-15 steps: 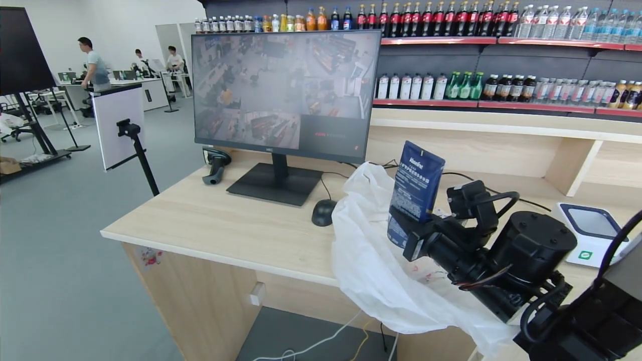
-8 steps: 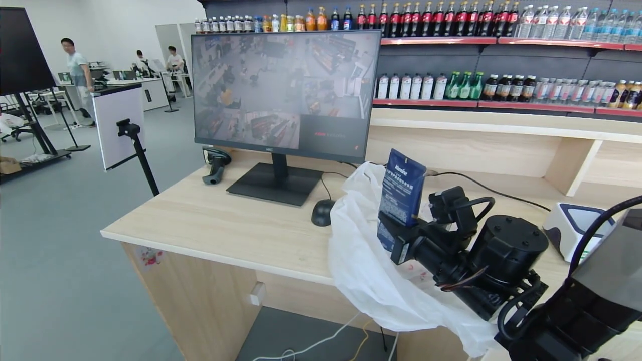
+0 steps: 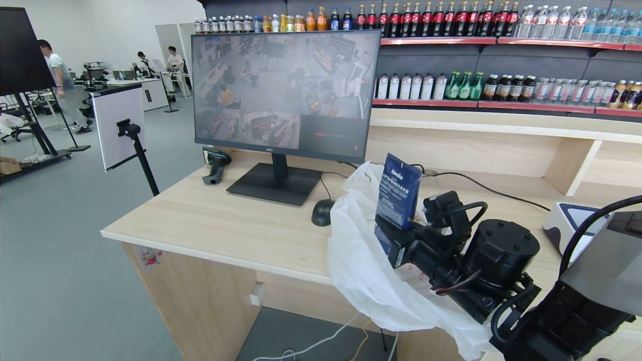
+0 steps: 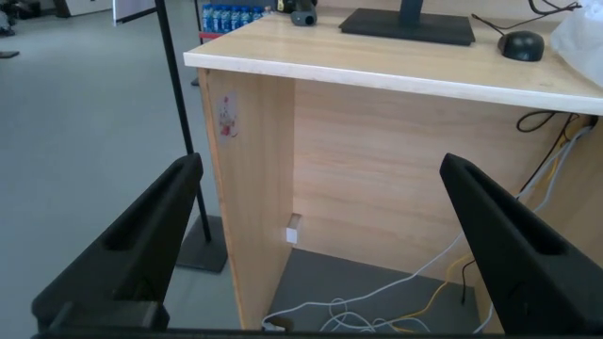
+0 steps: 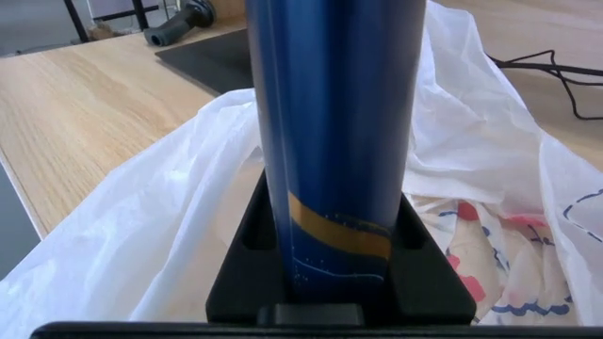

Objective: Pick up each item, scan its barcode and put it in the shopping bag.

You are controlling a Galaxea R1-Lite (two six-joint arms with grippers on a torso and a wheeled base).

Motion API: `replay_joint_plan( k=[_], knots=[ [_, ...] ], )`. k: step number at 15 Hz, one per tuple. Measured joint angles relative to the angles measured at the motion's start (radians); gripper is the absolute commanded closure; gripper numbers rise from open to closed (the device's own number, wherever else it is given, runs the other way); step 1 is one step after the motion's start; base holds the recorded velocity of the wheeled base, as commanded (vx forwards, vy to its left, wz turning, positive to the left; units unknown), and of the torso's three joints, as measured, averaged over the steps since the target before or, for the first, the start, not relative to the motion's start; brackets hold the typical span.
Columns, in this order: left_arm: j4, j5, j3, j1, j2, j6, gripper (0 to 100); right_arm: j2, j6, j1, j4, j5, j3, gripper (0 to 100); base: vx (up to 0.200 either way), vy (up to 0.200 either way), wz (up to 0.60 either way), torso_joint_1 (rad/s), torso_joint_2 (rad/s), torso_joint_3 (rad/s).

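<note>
Right gripper (image 3: pixel 395 244) clamped on blue pouch (image 3: pixel 398 195), held upright over white shopping bag (image 3: pixel 368 271).
Right wrist view: jaws pinch the pouch's lower part, bag open beneath. Left gripper (image 4: pixel 320 188) spread wide, empty, facing desk (image 4: pixel 377 71) side panel. Versus 1.0 s ago: pouch has shifted left and lower, toward bag.

blue pouch (image 5: pixel 330 132) top cut off, white scanner (image 3: pixel 554 223) half hidden

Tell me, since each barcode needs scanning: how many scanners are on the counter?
2. A black handheld scanner lies left of the monitor; a white desktop scanner sits at the counter's right end, partly hidden by the right arm.
</note>
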Motion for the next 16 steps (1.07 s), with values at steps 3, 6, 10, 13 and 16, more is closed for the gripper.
replay_joint_plan(
  k=[3, 6, 10, 13, 16],
  knots=[
    [0.0, 0.0, 0.0, -0.001, 0.0, 0.0, 0, 0.007, 0.003, 0.0, 0.0, 0.0, -0.003, 100, 0.0, 0.0, 0.0, 0.0, 0.0, 0.0],
    [0.0, 0.0, 0.0, 0.0, 0.0, -0.001, 0, 0.0, 0.014, 0.0, 0.012, 0.001, -0.02, 100, 0.0, 0.0, 0.0, 0.0, 0.0, 0.0],
    [0.0, 0.0, 0.0, 0.0, 0.0, -0.002, 0, -0.078, 0.145, -0.01, 0.007, 0.0, 0.005, 100, 0.0, 0.0, 0.0, 0.0, 0.0, 0.0],
    [0.0, -0.001, 0.0, -0.001, 0.0, 0.003, 0, -0.096, 0.299, 0.033, 0.007, 0.0, 0.027, 100, 0.0, 0.0, 0.0, 0.0, 0.0, 0.0],
    [-0.003, -0.003, 0.0, 0.0, 0.0, 0.018, 0, -0.086, 0.467, 0.074, 0.007, -0.011, 0.035, 100, 0.0, 0.0, 0.0, 0.0, 0.0, 0.0]
  ],
)
